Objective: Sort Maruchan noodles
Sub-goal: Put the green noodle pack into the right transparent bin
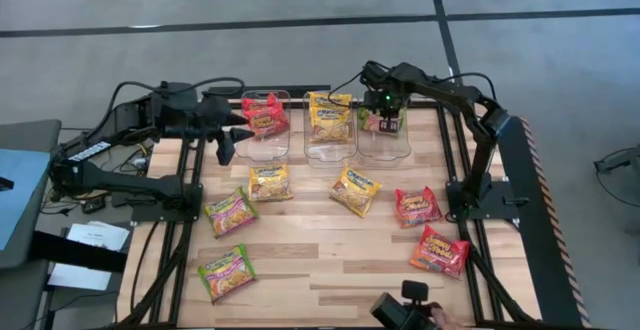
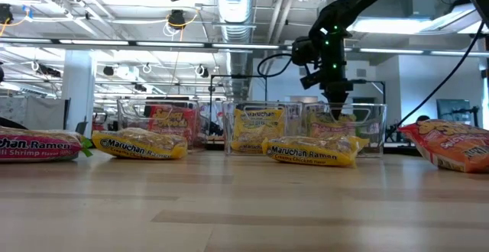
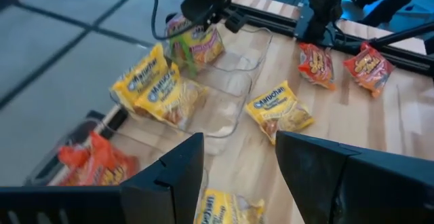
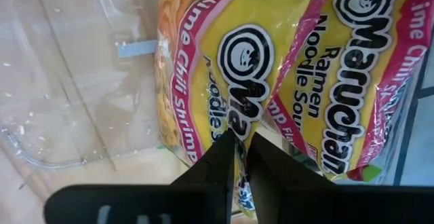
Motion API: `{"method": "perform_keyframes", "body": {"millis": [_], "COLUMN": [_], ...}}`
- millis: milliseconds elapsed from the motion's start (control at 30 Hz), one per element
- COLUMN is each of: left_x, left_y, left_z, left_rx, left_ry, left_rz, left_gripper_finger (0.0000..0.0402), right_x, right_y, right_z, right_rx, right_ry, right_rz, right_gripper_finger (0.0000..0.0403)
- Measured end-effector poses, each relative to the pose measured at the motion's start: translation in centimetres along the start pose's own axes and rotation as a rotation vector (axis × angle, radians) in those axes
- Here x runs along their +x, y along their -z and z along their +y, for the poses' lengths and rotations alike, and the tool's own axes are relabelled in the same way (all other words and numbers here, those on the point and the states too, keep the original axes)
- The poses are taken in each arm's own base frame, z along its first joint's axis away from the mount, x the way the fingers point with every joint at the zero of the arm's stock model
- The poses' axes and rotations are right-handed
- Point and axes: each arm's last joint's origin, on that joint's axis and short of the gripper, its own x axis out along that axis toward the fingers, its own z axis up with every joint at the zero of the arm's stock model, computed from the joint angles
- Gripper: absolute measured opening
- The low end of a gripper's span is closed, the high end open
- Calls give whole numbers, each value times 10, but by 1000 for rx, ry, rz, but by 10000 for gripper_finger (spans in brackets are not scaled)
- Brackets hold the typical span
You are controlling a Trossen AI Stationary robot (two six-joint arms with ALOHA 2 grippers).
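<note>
Three clear bins stand along the far edge. The left bin (image 1: 262, 138) holds red Maruchan noodles, the middle bin (image 1: 330, 145) yellow ones, and the right bin (image 1: 385, 145) two green-and-pink packets (image 4: 203, 61) standing on edge. My right gripper (image 4: 241, 146) points down into the right bin, its fingers a narrow gap apart over one packet's edge. My left gripper (image 1: 226, 142) hangs open in the air beside the left bin and touches nothing. Several more packets lie flat on the table: yellow (image 1: 270, 182), green-and-pink (image 1: 231, 211) and red (image 1: 417, 207). My right gripper comes from above, with one finger on each side of the near edge (image 4: 237, 125) of a green-and-pink packet. I cannot tell whether the fingers touch it. The packet stands in the right bin beside the second packet (image 4: 352, 81).
Another yellow packet (image 1: 355, 190), a red one (image 1: 438, 250) and a green-and-pink one (image 1: 226, 272) lie on the wooden table. A small black camera stand (image 1: 405, 305) sits at the near edge. Black frame rails (image 1: 520, 220) run along both sides.
</note>
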Motion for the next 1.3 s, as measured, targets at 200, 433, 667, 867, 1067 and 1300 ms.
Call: {"method": "perform_keyframes", "body": {"millis": [200,433,667,867,1067,1300], "left_x": [0,0,0,0,-1,-1], "left_y": [-2,-3,-5,-6,-7,-7], "left_z": [3,14,21,25,26,26], "left_rx": [98,161,243,262,256,257], "left_ry": [-78,-173,-217,-239,-247,-247], "left_rz": [-16,-18,-22,-19,-33,-33], "left_gripper_finger": [172,172,172,172,172,172], "right_x": [0,-1,-1,-1,-1,-14], "right_y": [3,3,-4,-1,1,-7], "right_z": [2,5,-1,3,4,-5], "right_rx": [44,59,73,55,51,113], "right_ry": [-15,-22,42,43,49,89], "right_rz": [27,43,-17,30,57,-10], "right_gripper_finger": [63,63,63,63,63,63]}}
